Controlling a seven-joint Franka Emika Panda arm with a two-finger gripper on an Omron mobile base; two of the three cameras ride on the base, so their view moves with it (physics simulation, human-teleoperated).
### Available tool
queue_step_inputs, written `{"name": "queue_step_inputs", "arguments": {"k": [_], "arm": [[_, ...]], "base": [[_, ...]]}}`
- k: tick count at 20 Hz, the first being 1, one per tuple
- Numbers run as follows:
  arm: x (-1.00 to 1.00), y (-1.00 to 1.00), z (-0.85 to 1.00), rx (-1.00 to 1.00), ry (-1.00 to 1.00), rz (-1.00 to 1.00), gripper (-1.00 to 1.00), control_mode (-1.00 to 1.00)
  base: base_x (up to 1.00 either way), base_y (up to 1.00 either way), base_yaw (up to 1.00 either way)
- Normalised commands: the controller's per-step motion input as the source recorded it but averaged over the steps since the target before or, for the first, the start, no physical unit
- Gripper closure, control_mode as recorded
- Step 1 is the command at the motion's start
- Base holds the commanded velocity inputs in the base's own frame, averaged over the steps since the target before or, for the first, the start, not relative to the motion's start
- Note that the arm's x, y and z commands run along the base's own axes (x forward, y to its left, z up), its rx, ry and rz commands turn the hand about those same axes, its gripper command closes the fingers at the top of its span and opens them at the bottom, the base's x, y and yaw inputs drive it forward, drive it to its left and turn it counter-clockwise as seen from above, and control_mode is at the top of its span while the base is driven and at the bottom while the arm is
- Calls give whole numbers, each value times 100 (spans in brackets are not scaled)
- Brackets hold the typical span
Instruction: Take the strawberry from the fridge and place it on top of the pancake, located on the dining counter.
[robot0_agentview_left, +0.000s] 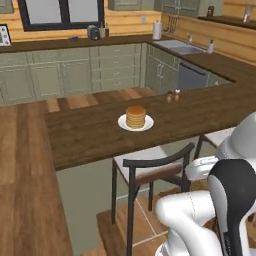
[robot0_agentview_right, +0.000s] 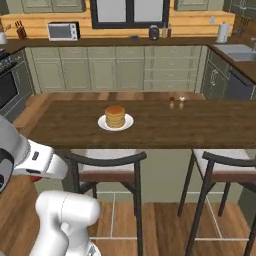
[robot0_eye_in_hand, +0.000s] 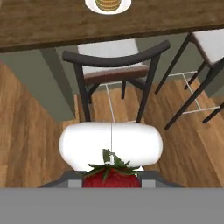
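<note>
One strawberry (robot0_eye_in_hand: 112, 177), red with green leaves on top, is seen at the bottom of the hand view, where it is held by the gripper (robot0_eye_in_hand: 112, 183); the jaws are closed tightly on it. It is kept up, in front of the dining counter (robot0_agentview_left: 90, 132) and higher than its top, above the wooden floor (robot0_eye_in_hand: 26, 131). A dark chair (robot0_eye_in_hand: 114, 65) with a pale seat is placed against the front edge of the counter. The pancake (robot0_agentview_left: 136, 117) is stacked on a white plate (robot0_agentview_left: 123, 123) on the counter, about midway between its front and far edges. Two small shakers (robot0_agentview_right: 176, 102) are standing at the far edge.
</note>
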Motion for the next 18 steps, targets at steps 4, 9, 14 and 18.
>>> {"name": "queue_step_inputs", "arguments": {"k": [4,9,14,18], "arm": [[0,0,0,0,0,0,100,100],[0,0,0,0,0,0,100,100],[0,0,0,0,0,0,100,100],[0,0,0,0,0,0,100,100]], "base": [[55,-80,59],[12,-45,25],[1,30,-15],[22,79,-21]]}}
